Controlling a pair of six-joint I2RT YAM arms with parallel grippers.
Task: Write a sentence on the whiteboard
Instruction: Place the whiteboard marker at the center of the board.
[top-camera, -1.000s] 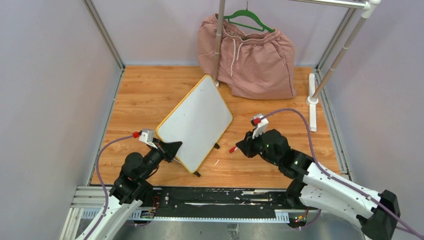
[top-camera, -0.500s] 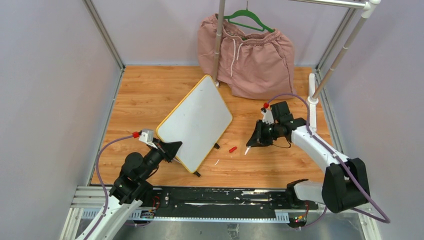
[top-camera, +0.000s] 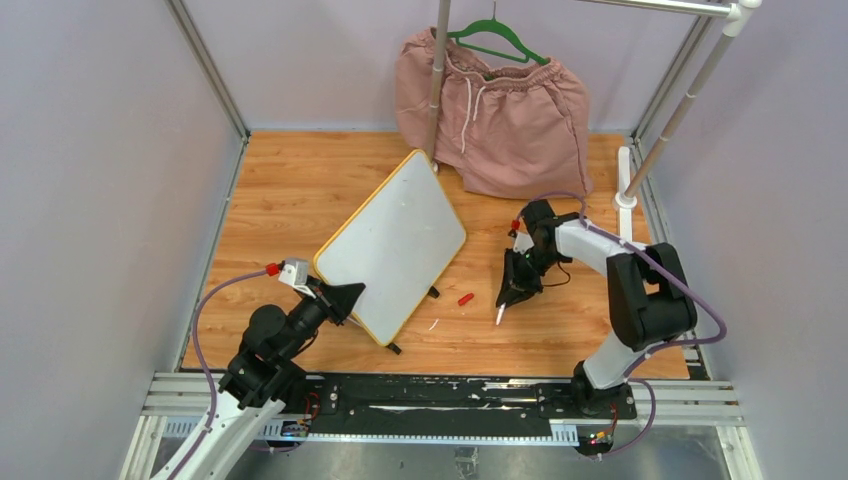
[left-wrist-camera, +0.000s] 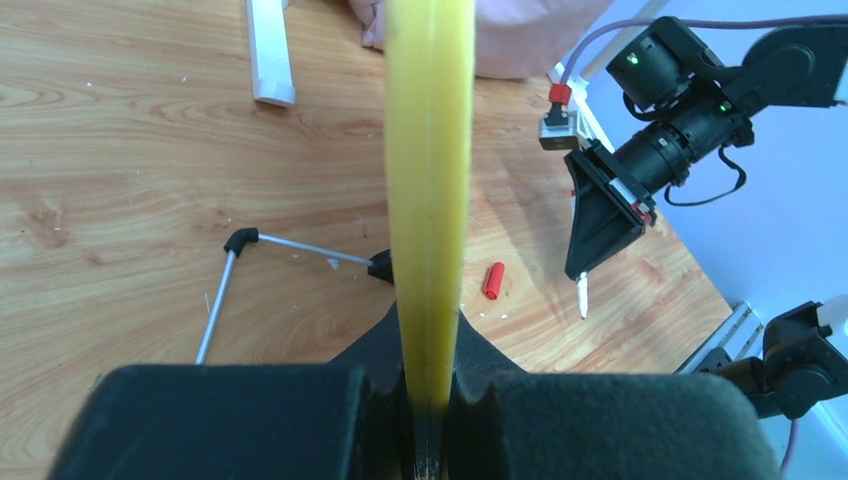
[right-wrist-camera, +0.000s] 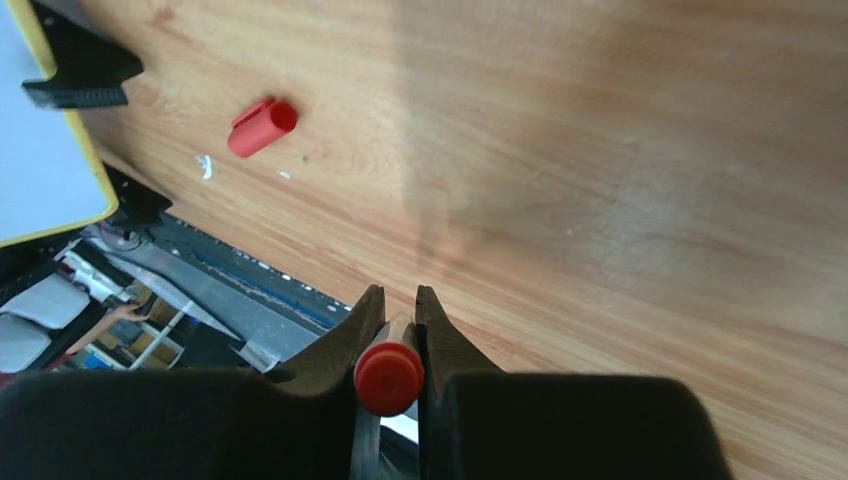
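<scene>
The whiteboard (top-camera: 395, 245) is a white rectangle with rounded corners and a thin yellow-orange rim; it sits cornerwise on the desk (top-camera: 290, 190), its far corner near the pink shorts (top-camera: 500, 110), its length running away from them; its face shows plain white; two small black feet show under one long edge; the left gripper (top-camera: 350, 296) pinches the short edge farthest from the shorts between its jaws.
</scene>
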